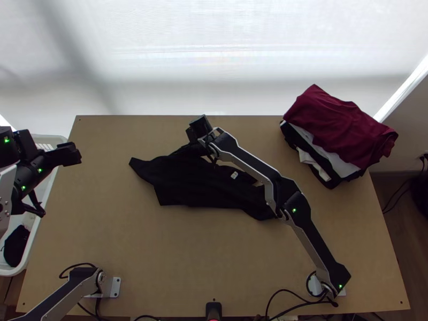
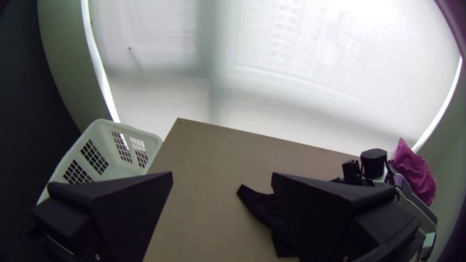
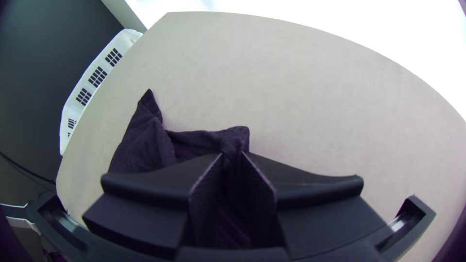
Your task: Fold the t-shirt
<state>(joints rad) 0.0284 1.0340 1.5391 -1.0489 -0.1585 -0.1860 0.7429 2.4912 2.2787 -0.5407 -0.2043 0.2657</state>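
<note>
t-shirt [image 1: 187, 184], black and loosely bunched, lies mid-table [image 1: 134, 257] in front of you, partly under your right arm. a small white label [image 1: 234, 175] sits on it, any writing too small for you to read. your right gripper [image 1: 199, 131] has its fingers clamped on cloth at the shirt's far edge; your left gripper [image 1: 75, 154], near the white basket [image 1: 33, 243], has its fingers wide apart

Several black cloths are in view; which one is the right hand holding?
The rumpled black t-shirt mid-table, pinched in the right hand. The other black cloths are apart from it, stacked beneath the maroon garment or inside the white basket.
</note>
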